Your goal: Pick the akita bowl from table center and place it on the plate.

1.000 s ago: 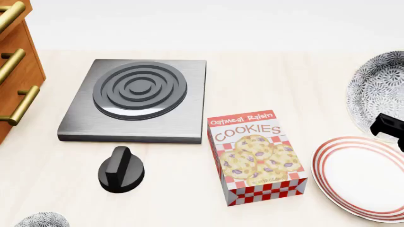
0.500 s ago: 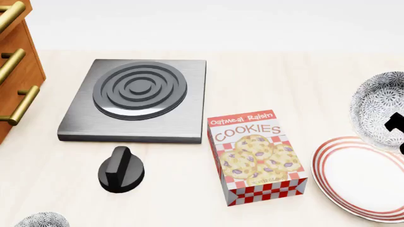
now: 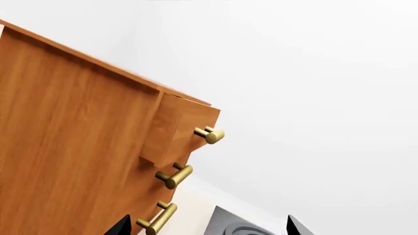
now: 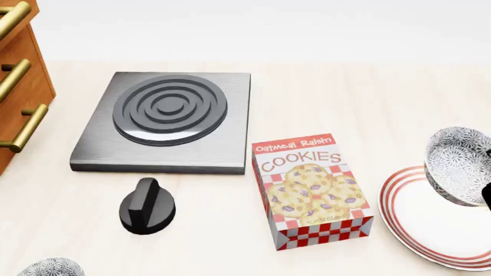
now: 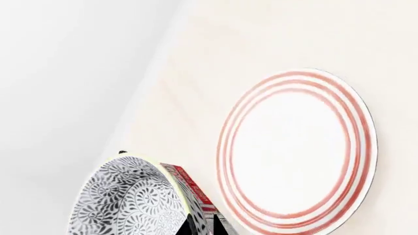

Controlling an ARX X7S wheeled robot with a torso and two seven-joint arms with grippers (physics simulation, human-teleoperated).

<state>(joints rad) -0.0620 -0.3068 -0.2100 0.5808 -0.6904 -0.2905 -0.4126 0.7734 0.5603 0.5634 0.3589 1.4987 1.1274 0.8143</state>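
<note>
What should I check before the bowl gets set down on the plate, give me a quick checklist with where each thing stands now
1. Bowl held by the right claw: ok, the akita bowl hangs tilted above the table, pinched at its rim.
2. Bowl over the plate: ok in part, it overlaps the plate's far rim, not its middle.
3. Plate bare: ok, nothing lies on it in the right wrist view.
4. Cookie box clear of the path: ok, it stands apart from the plate.
5. Bowl level for release: not ok, tilted.
6. Left claw out of the way: ok, it points at the wooden drawers, open.
</note>
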